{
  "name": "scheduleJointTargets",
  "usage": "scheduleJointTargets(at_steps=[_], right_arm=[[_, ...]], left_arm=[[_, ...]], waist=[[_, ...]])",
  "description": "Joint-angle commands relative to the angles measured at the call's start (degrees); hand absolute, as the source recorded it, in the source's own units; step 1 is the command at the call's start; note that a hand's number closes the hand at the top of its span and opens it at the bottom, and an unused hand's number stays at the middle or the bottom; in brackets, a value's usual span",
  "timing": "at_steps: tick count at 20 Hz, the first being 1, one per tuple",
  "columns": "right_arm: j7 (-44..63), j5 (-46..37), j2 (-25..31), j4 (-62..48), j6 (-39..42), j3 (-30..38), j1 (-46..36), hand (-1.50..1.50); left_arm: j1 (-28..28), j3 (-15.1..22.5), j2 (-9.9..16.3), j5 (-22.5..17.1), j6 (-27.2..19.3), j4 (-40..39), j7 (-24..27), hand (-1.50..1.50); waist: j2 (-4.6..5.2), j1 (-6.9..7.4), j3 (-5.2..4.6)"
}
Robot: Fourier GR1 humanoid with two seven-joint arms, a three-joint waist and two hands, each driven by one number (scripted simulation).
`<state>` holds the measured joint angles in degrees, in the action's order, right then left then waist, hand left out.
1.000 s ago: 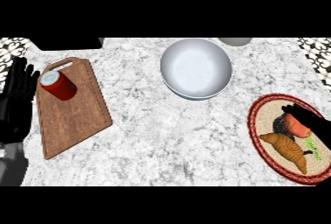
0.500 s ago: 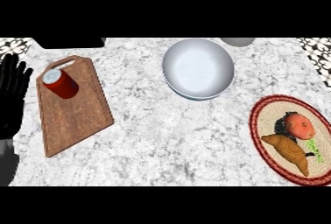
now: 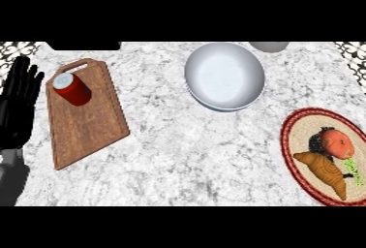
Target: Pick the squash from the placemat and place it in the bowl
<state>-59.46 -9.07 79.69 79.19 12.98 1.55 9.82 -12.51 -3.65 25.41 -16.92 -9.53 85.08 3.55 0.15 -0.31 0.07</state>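
The squash (image 3: pixel 337 141), a round orange-red thing with dark patches on its left side, lies on the round woven placemat (image 3: pixel 297 127) with a red rim at the right edge. No hand touches it. The white bowl (image 3: pixel 224 75) stands at the back centre with nothing in it. My left hand (image 3: pixel 19 104) rests open with its fingers up at the left edge, beside the cutting board. My right hand shows nowhere in the head view.
A brown croissant-shaped item (image 3: pixel 325 170) and a green sprig (image 3: pixel 351 168) share the placemat with the squash. A red can (image 3: pixel 72 89) stands on the wooden cutting board (image 3: pixel 85 126) at the left. A grey object (image 3: pixel 268 46) sits behind the bowl.
The right hand, which hung over the placemat a second ago, has drawn back out of view. The squash stays on the placemat. The left hand has hardly moved.
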Motion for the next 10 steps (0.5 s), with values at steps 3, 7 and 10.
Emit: scheduleJointTargets(at_steps=[3,7,10], right_arm=[[-10.9,-9.7,0.7,-4.7,-1.5,-3.8,-0.5,-1.5],[-9.5,-12.3,-1.0,-8.0,-0.3,-5.6,-6.8,-1.5],[-10.5,-14.5,-4.6,-10.7,-2.2,-7.6,-7.7,-1.5]], left_arm=[[-2.2,-0.8,0.6,-0.6,1.2,0.4,-2.2,0.0],[-3.4,-1.1,0.2,0.5,1.6,-1.1,-1.1,0.0],[-2.5,0.1,-2.1,2.2,1.8,-4.3,2.0,0.0]], waist=[[0.1,0.95,0.01],[0.21,1.57,-0.01],[0.14,1.0,-0.03]])
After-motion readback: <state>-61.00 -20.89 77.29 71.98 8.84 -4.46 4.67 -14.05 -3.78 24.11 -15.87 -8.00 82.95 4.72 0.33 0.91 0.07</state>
